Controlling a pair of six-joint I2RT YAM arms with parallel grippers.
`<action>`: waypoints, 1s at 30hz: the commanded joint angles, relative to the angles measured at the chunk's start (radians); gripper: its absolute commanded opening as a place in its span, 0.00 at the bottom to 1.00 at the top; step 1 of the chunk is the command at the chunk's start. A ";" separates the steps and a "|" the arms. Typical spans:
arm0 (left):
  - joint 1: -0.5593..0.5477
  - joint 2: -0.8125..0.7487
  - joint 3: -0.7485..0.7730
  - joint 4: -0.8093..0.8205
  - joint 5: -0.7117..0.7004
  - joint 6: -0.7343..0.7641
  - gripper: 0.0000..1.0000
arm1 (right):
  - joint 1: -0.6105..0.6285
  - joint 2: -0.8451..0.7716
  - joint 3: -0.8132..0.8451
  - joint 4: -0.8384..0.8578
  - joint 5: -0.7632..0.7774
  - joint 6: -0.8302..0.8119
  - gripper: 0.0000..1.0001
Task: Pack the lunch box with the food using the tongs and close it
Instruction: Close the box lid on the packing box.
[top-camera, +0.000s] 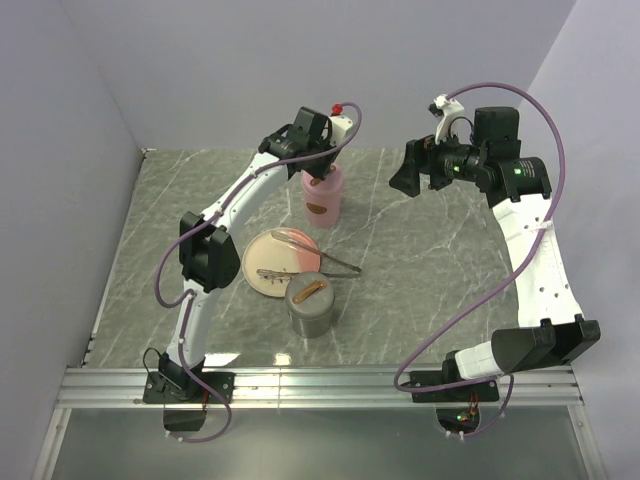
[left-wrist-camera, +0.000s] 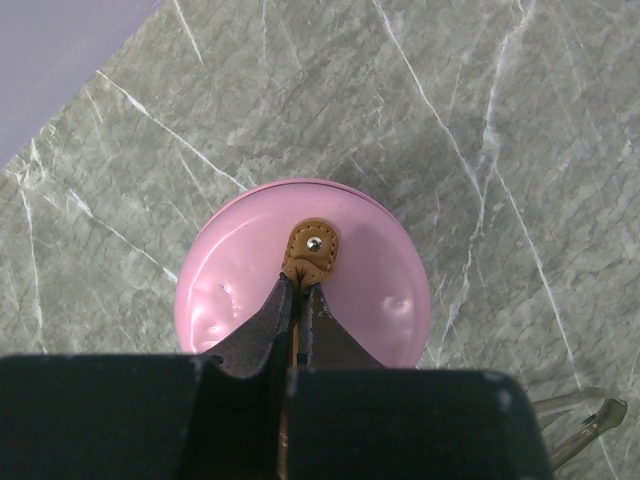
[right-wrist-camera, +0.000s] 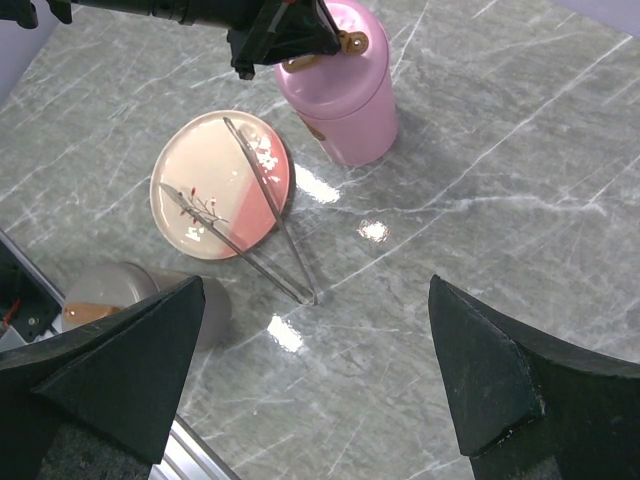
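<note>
With my left fingers clenched on the tan tab of the lid on the pink lunch box, just beyond the plate bearing the tongs, I hold still; my right fingers hang released, far right.

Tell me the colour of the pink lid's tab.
Tan leather tab, best in left wrist view.

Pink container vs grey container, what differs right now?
Colour: the pink container is glossy pink, the grey container dull grey. Place: pink stands beyond the plate, grey on its near side, toward the arm bases. State: the left gripper is shut on pink's lid tab; grey's is untouched. Both stand upright, lids on, with a brown tab on top.
</note>
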 joint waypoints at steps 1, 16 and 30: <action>-0.006 0.023 0.025 -0.013 0.008 0.017 0.02 | -0.005 0.003 0.030 -0.007 0.005 -0.013 1.00; -0.002 0.069 0.012 -0.090 0.045 0.004 0.06 | -0.006 -0.003 0.000 -0.001 -0.009 -0.007 1.00; 0.000 -0.037 -0.021 -0.055 0.054 0.025 0.29 | -0.005 -0.011 -0.022 0.007 -0.027 0.014 1.00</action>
